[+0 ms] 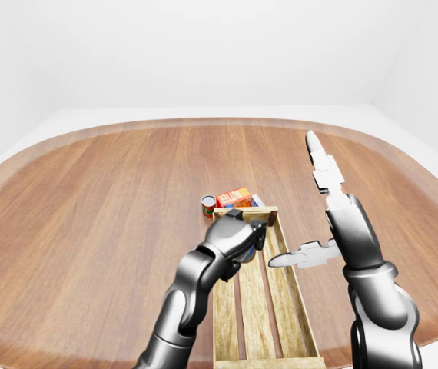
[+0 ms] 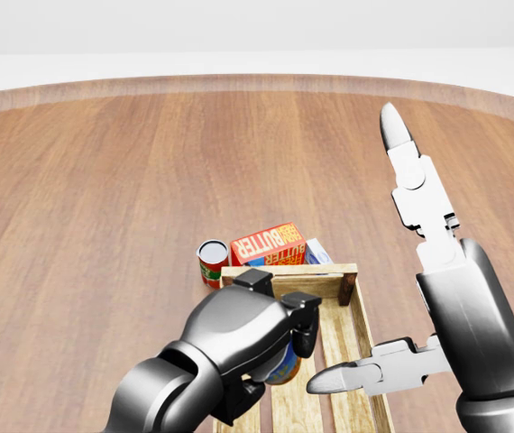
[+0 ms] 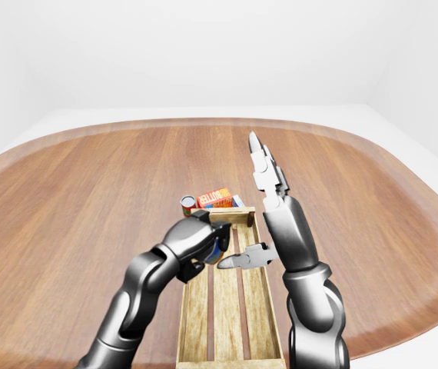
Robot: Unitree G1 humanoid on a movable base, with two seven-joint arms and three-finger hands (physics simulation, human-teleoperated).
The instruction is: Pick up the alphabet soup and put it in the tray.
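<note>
Alphabet soup (image 2: pixel 283 365), apparently one can, sits clamped in left hand (image 2: pixel 243 338) over one tray (image 2: pixel 352 311); right hand (image 2: pixel 401 271) splayed.

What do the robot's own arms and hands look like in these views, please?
Both arms are glossy dark grey metal with rounded, segmented shells and black joints. The left hand has a bulbous grey shell and black fingers. The right hand has pale silver, blocky, jointed fingers with tapered tips. No cables or markings show.

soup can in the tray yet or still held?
Held: the left hand is closed round the alphabet soup above the tray; contact with the slats is hidden.
</note>
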